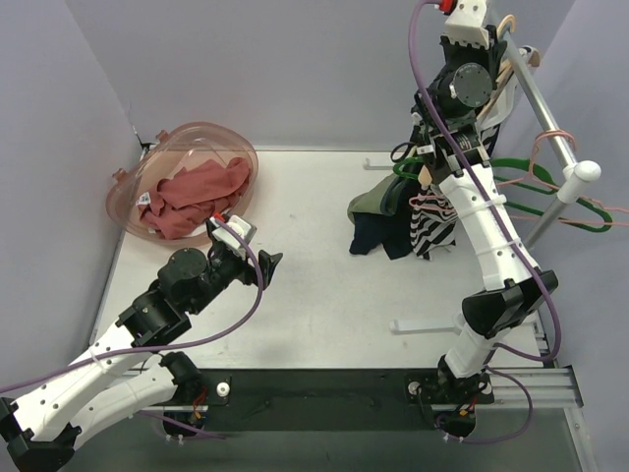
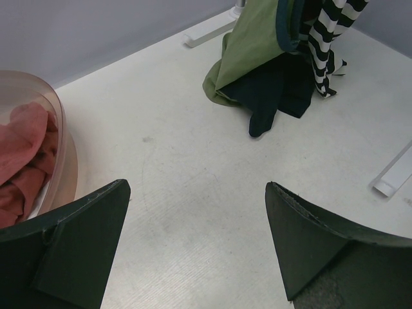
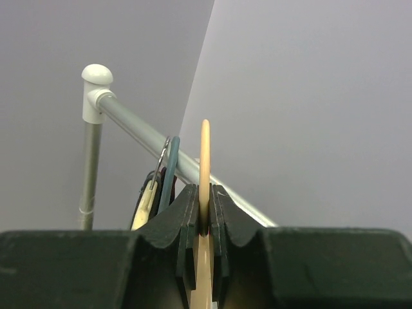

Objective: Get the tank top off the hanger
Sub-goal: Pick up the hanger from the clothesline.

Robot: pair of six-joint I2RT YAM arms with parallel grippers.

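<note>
My right gripper (image 1: 488, 31) is raised to the clothes rail (image 1: 541, 103) at the back right. In the right wrist view it (image 3: 205, 205) is shut on the hook of a cream hanger (image 3: 205, 154), just in front of the rail (image 3: 141, 132). Garments hang in a bunch under that arm: an olive green and navy piece (image 1: 378, 211) and a black-and-white striped piece (image 1: 432, 221), their lower ends on the table. I cannot tell which garment hangs from the held hanger. My left gripper (image 1: 257, 265) is open and empty low over the table; the garments show ahead of it (image 2: 270, 71).
A pink translucent basket (image 1: 133, 177) with red clothes (image 1: 192, 197) stands at the back left, its rim beside my left gripper (image 2: 64, 161). Green hangers (image 1: 550, 197) and a pink hanger (image 1: 552, 147) hang on the rail. A teal hook (image 3: 170, 167) and a metal hook sit beside the held one.
</note>
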